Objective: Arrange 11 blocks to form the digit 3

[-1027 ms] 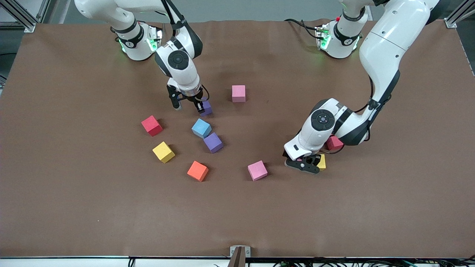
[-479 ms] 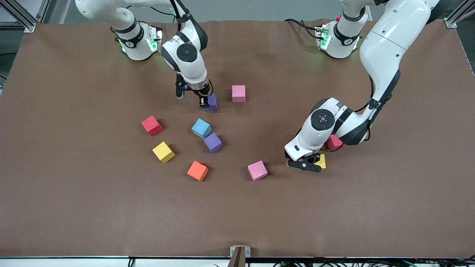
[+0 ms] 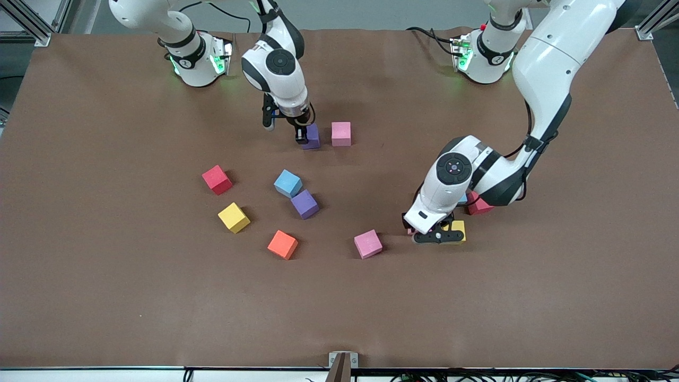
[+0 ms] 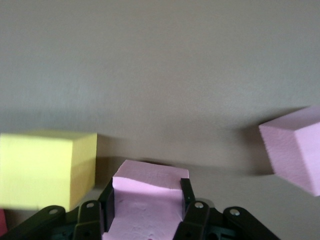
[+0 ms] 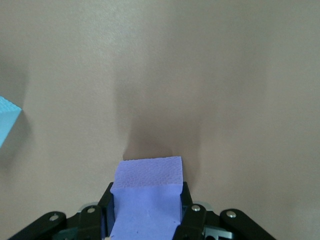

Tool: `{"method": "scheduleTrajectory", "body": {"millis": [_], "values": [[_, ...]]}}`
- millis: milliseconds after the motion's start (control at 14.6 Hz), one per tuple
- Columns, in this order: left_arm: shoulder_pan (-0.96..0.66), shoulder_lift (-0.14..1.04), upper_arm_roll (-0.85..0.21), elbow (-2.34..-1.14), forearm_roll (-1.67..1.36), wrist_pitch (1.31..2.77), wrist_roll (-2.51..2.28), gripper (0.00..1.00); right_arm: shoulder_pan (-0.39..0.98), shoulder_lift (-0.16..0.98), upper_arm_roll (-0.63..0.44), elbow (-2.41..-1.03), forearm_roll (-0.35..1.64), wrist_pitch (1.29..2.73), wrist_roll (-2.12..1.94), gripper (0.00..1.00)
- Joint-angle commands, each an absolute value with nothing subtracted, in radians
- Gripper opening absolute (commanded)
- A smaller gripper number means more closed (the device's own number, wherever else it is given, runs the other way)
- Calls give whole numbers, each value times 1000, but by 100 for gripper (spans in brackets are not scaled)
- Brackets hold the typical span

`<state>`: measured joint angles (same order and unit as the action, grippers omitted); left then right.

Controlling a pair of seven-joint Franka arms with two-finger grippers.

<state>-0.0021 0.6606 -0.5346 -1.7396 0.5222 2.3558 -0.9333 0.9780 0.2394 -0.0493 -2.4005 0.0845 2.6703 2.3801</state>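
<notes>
- We see no digit 3 formed yet: the blocks lie scattered on the brown table, most of them apart from one another.
- Our right gripper is clamped on a purple block, just beside a pink block at the robots' end of the table; the right wrist view shows the purple block squeezed between the fingers and a corner of a light blue block at its edge.
- Our left gripper is closed on a pink block. Only the left wrist view shows this grip plainly; in the front view the arm covers nearly all of that block.
- Just beside that gripper is a yellow block, seen large in the left wrist view, and a second pink block lies toward the right arm's end of it, also visible from that wrist.
- The front view shows a red block half hidden under the left arm.
- Toward the right arm's end lie a red block, a yellow one, a light blue one touching a purple one, and an orange cube nearest the front camera.
</notes>
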Motion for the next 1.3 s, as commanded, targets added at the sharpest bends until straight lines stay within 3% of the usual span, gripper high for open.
{"method": "scheduleTrajectory", "body": {"millis": [0, 411, 822, 1232], "values": [[5, 612, -578, -1761, 491, 2298, -1229, 46, 992, 216, -57, -2416, 100, 2674, 2398, 0], [12, 519, -670, -1912, 488, 2286, -2065, 46, 1005, 235, -57, -2387, 100, 2675, 2421, 0], [14, 422, -755, -2086, 486, 2284, -2518, 46, 1015, 273, -57, -2353, 100, 2675, 2421, 0], [11, 417, -862, -2181, 485, 2284, -2874, 46, 1017, 293, -57, -2333, 101, 2677, 2425, 0]]}}
